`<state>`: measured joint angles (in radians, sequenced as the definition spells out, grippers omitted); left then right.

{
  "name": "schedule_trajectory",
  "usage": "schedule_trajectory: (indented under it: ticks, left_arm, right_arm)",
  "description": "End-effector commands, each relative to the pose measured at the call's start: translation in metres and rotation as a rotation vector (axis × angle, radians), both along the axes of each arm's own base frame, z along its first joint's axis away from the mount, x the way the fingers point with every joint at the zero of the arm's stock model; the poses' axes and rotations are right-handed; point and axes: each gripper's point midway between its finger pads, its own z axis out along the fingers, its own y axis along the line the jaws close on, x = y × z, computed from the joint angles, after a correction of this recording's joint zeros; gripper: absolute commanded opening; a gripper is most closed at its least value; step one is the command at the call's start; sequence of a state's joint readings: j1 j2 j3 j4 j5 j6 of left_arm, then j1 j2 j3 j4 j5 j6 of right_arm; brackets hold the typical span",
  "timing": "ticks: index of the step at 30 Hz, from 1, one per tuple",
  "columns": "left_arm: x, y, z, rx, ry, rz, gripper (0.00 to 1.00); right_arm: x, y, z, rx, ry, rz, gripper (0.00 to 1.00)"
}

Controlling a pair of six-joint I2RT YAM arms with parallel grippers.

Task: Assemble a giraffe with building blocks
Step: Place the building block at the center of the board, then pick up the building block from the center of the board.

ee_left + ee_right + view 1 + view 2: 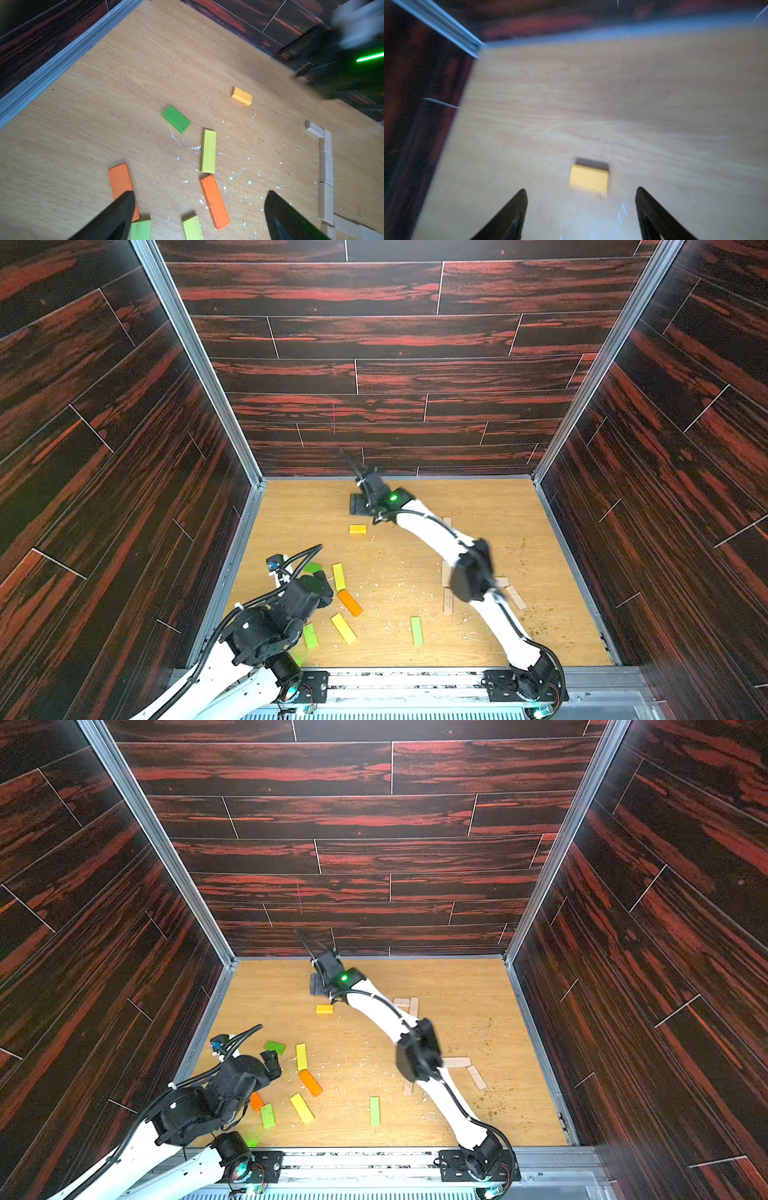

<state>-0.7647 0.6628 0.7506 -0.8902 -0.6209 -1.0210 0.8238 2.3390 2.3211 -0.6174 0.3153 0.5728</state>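
Pale oak-grain desk (pixel 478 506), white flecks; near-black walls (pixel 374 335) streaked red. Amber block (pixel 357 529), deep green block (pixel 176 118), orange plank (pixel 350 603), yellow-lime plank (pixel 338 576), light green plank (pixel 417 630), plain pale wood planks (pixel 515 597). White arms (pixel 432 537), black joints, green light (pixel 393 497).

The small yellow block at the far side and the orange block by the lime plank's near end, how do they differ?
Length: the small yellow block is much shorter than the orange block.
Colour: the yellow block is amber yellow, the orange block deep orange.
Place: the yellow block lies alone, farther back on the table; the orange block lies nearer, its end close to the lime plank.
Both lie loose and flat on the table.
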Motion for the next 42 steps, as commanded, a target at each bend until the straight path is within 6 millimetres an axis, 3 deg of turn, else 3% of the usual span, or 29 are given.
schedule_trajectory:
  ticks: [1,4,7,12,18,26,42]
  left_arm:
    - [0.007,-0.003,-0.001,0.03,0.02,0.014,0.99]
    - [0.018,-0.017,-0.008,0.046,0.05,-0.011,0.98]
    - [0.027,-0.031,-0.022,0.071,0.113,-0.037,0.98]
    - [0.046,-0.052,-0.05,0.094,0.237,-0.083,0.97]
    - [0.063,-0.057,-0.091,0.135,0.406,-0.085,0.92]
    - [0.072,-0.05,-0.13,0.174,0.548,-0.109,0.85]
    - [0.074,-0.047,-0.178,0.172,0.723,-0.175,0.57]
  right_arm:
    - [-0.039,-0.031,0.072,0.063,-0.15,0.034,0.82]
    - [-0.075,-0.072,0.082,0.102,-0.213,0.039,0.78]
    - [-0.111,-0.111,0.072,0.068,-0.23,0.061,0.75]
    - [-0.17,-0.168,0.029,0.022,-0.208,0.075,0.75]
    - [-0.217,-0.22,-0.006,0.076,-0.149,0.021,0.72]
    - [-0.244,-0.245,-0.026,0.059,-0.105,-0.018,0.72]
    - [-0.246,-0.245,-0.035,0.024,-0.082,-0.017,0.72]
